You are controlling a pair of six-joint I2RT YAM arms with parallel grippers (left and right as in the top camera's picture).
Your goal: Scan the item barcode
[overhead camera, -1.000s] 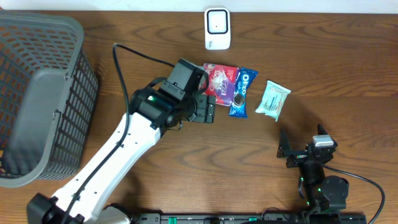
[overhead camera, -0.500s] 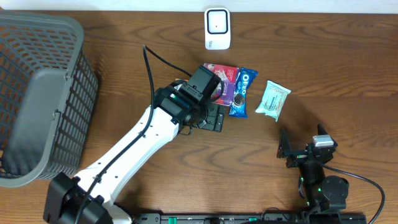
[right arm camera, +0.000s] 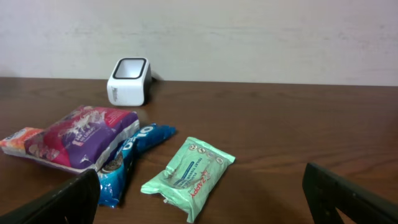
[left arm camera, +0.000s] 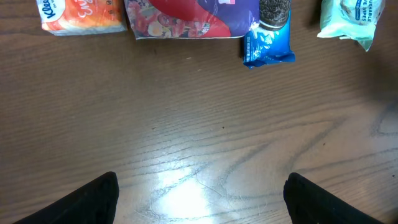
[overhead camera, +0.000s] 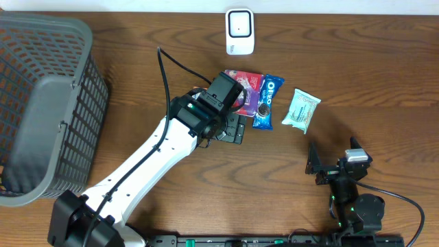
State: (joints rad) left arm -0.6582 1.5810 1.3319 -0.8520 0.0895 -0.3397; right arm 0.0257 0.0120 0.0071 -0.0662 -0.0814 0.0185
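A white barcode scanner (overhead camera: 240, 31) (right arm camera: 129, 81) stands at the table's far edge. In front of it lie a purple-red snack pack (overhead camera: 250, 88) (left arm camera: 193, 15) (right arm camera: 81, 137), a blue Oreo pack (overhead camera: 269, 101) (left arm camera: 268, 37) (right arm camera: 127, 162) and a green wipes pack (overhead camera: 302, 110) (left arm camera: 348, 18) (right arm camera: 189, 171). An orange Kleenex pack (left arm camera: 81, 15) (right arm camera: 18, 138) lies left of the snack pack, under my left arm in the overhead view. My left gripper (overhead camera: 233, 129) (left arm camera: 200, 193) hovers open over bare wood just in front of the packs. My right gripper (overhead camera: 334, 158) (right arm camera: 200, 177) stands open at the near right, holding nothing.
A large grey mesh basket (overhead camera: 41, 103) fills the left side of the table. My left arm's white link (overhead camera: 137, 171) crosses the middle diagonally, with a black cable arching over it. Bare wood lies between the packs and my right gripper.
My left arm swung right and slightly forward toward the packs a second ago, then held still. The right arm and the packs have not moved.
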